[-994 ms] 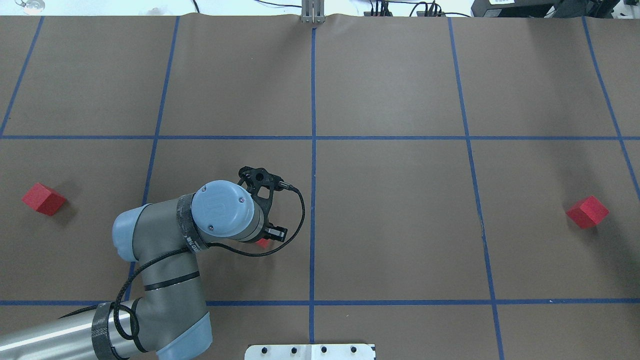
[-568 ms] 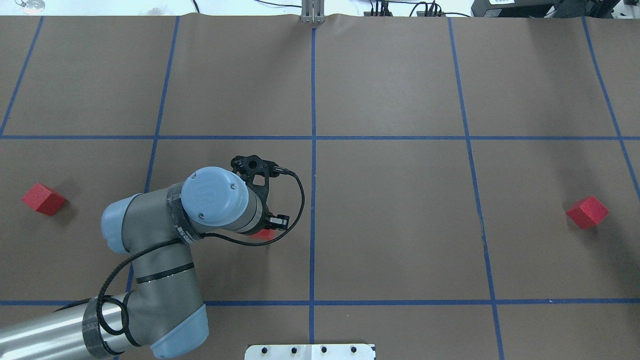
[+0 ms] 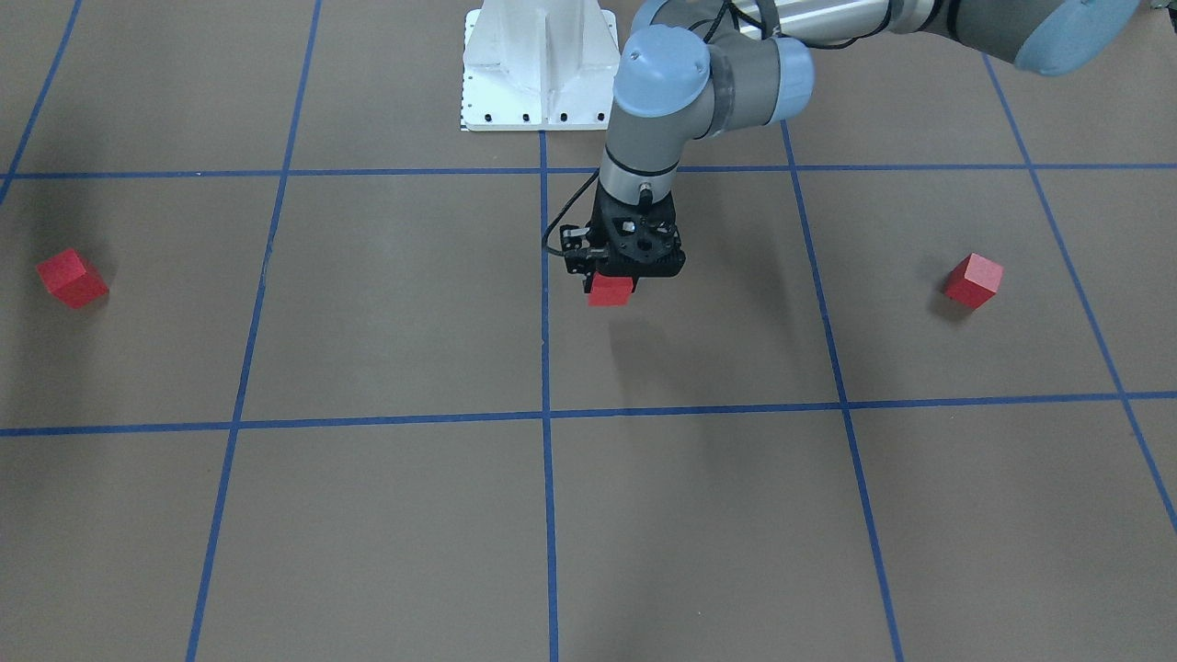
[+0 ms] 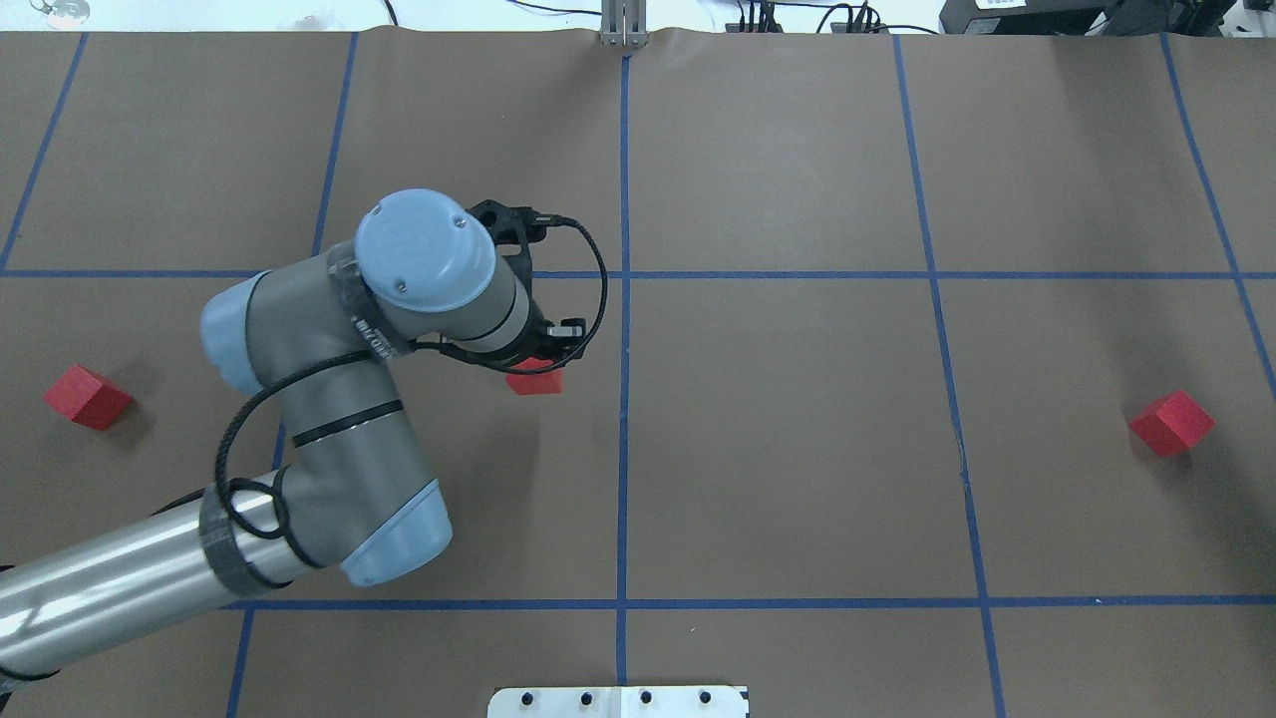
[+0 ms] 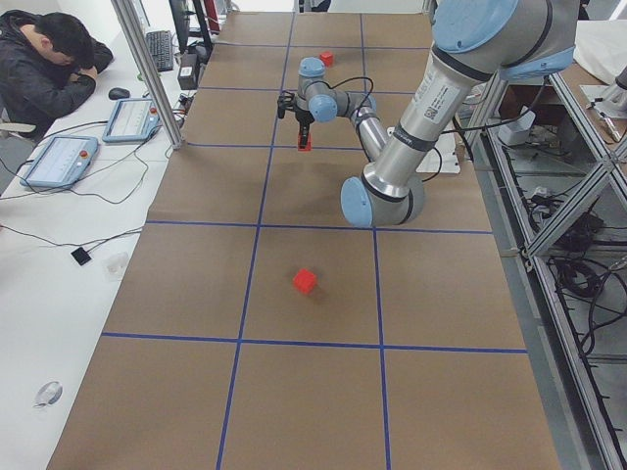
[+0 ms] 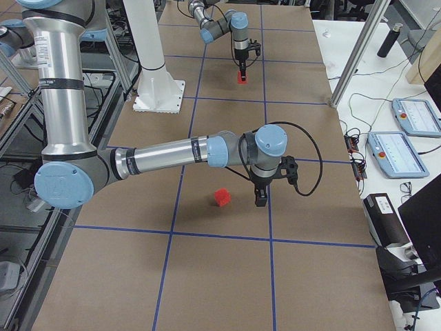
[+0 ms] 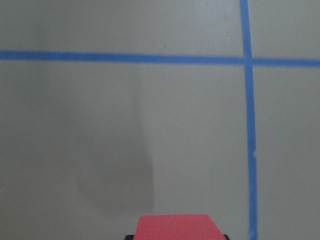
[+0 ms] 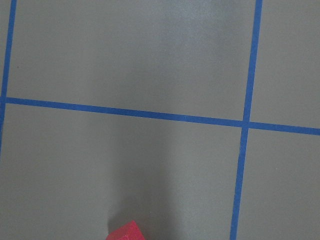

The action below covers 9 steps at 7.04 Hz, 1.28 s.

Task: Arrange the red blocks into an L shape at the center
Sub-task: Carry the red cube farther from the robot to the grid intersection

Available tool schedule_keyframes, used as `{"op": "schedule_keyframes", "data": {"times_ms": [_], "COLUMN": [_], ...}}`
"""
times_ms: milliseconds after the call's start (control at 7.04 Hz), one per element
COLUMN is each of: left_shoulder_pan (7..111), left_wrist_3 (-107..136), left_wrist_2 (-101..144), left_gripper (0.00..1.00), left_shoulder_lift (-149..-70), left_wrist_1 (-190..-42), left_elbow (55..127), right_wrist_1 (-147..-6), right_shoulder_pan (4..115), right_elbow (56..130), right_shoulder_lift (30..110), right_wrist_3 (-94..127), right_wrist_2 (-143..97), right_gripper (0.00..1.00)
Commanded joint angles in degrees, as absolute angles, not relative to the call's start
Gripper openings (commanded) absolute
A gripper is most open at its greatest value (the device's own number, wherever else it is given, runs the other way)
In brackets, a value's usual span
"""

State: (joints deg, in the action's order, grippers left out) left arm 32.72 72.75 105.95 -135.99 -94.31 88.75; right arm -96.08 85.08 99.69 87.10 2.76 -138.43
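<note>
Grips the held red block (image 3: pixel 611 291) in the left gripper (image 3: pixel 611 279), fingers clamped on opposite sides, clear of the brown surface (image 4: pixel 797 449), with a shadow apart from it. Has it, in the overhead view, at about 7 o'clock from the center crossing (image 4: pixel 625 274), near but short of both tape lines (image 4: pixel 797 274). Hides most of that gripper under the left arm's wrist (image 4: pixel 429 249); lets only part of the block show. Cuts the block off at the bottom edge of the left wrist view, fingers barely visible. Shows the second red block (image 4: pixel 87 396) just below 9 o'clock from the crossing and the third red block (image 4: pixel 1171 423) between 3 and 4 o'clock, both well apart from it. Shows the right gripper (image 6: pixel 260 198) only in the right side view, seemingly beside the third red block, height hard to judge; cannot tell whether open or closed. Catches just a corner of a red block at the bottom of the right wrist view.
</note>
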Motion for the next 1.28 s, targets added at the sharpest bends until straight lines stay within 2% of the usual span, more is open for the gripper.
{"op": "schedule_keyframes", "data": {"times_ms": [0, 142, 284, 710, 1136], "left_shoulder_pan": [33.7, 33.9, 34.3, 34.6, 34.0], "left_wrist_3": [73.0, 71.5, 69.7, 63.4, 71.8], "left_wrist_2": [105.8, 105.7, 105.7, 105.7, 105.8], "left_gripper": [0.0, 0.0, 0.0, 0.0, 0.0], "left_shoulder_lift": [-147.4, -148.1, -148.2, -148.3, -149.0], "left_wrist_1": [-98.3, -103.0, -104.0, -103.7, -103.5], "left_elbow": [71.6, 66.8, 65.1, 64.5, 64.6], "right_wrist_1": [-96.1, -96.2, -96.2, -96.2, -96.2], "right_shoulder_pan": [85.1, 85.1, 85.1, 85.1, 85.1], "right_elbow": [99.4, 99.1, 99.1, 99.0, 99.0], "right_shoulder_lift": [86.7, 86.1, 86.0, 86.1, 86.0], "right_wrist_3": [2.7, 2.7, 2.8, 2.7, 2.7], "right_wrist_2": [-138.4, -138.4, -138.4, -138.4, -138.4], "right_gripper": [0.99, 0.99, 0.99, 0.99, 0.99]}}
